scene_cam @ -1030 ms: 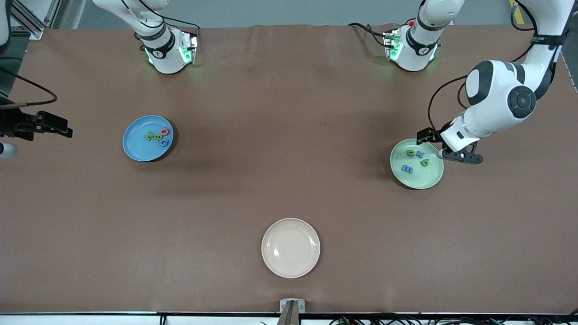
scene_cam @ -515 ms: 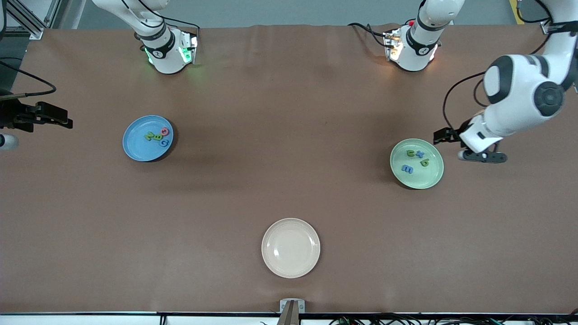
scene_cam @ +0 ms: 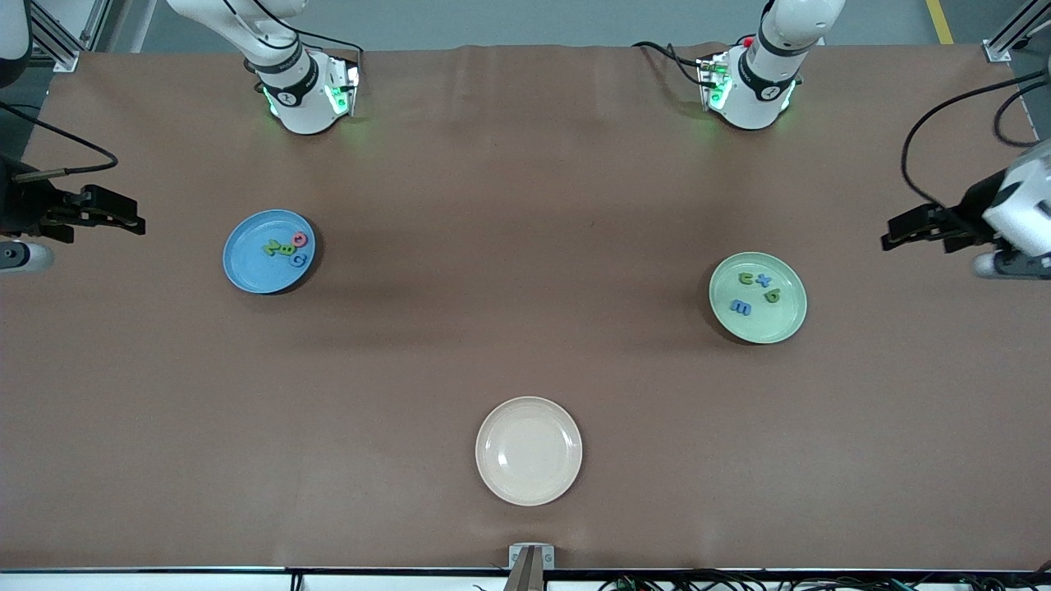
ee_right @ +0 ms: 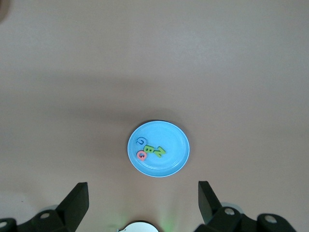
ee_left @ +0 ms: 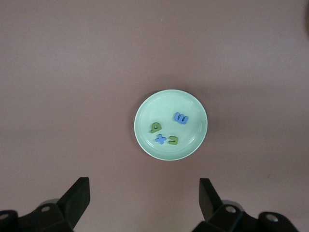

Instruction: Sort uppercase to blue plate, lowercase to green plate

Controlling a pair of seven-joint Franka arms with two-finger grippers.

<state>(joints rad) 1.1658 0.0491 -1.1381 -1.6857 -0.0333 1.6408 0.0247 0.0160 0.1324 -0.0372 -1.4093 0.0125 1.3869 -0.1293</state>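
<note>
Front view – four uppercase [scene_cam: 287, 246] on blue plate [scene_cam: 246, 267], four lowercase [scene_cam: 756, 291] on green plate [scene_cam: 780, 324]

**Three plates spread across the table**

We see one plate [scene_cam: 246, 267] holding four letters [scene_cam: 287, 247] toward the right arm's end, a second plate [scene_cam: 772, 324] with four letters [scene_cam: 757, 291] toward the left arm's end, and a third plate [scene_cam: 529, 451] between them, nearest the front camera.

Four uppercase [ee_right: 150, 149] letters clustered in blue plate [ee_right: 171, 159].
</note>
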